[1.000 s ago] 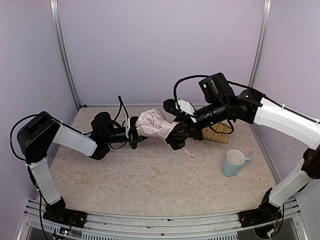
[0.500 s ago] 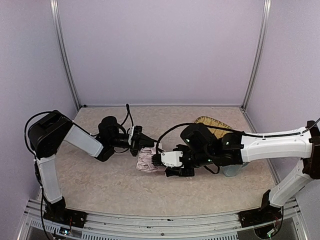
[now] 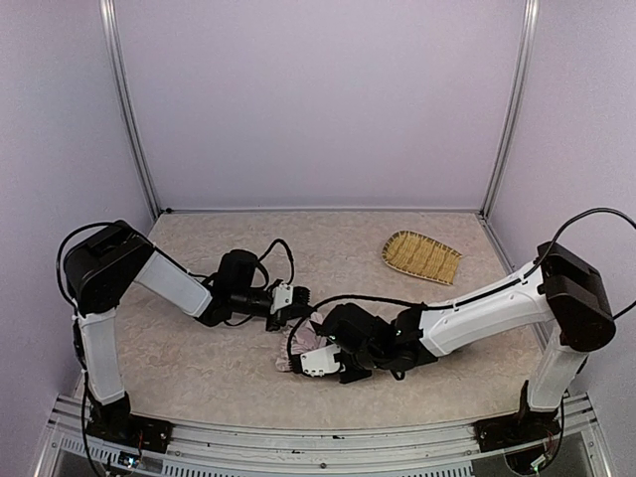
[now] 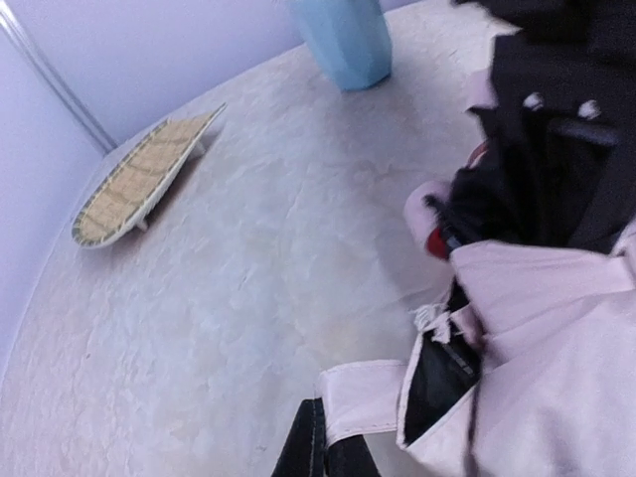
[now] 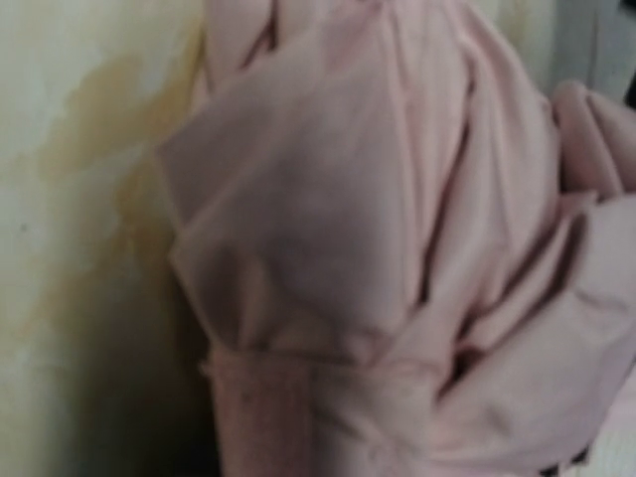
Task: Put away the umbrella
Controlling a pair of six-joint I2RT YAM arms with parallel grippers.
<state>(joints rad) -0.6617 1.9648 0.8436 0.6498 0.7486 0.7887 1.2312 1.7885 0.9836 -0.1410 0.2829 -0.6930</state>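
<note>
Your table point(image 3: 199, 370) carries the umbrella point(image 3: 304, 341), bunched up at its near middle between both arms. The woven tray point(image 3: 422, 256) lies well apart, far right; the blue cup point(image 4: 343, 40) is smaller. Left gripper point(image 3: 296, 301) and right gripper point(image 3: 316, 363) meet the fabric; you cannot tell whether either clamps it

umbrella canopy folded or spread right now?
Folded, not spread: the umbrella is a small crumpled pink bundle, no ribs stretched out. Whether its strap is fastened: cannot tell.

Lab robot cell, lilac walls point(image 3: 318, 99), aluminium posts point(image 3: 127, 109), marbled tabletop point(image 3: 189, 373)
</note>
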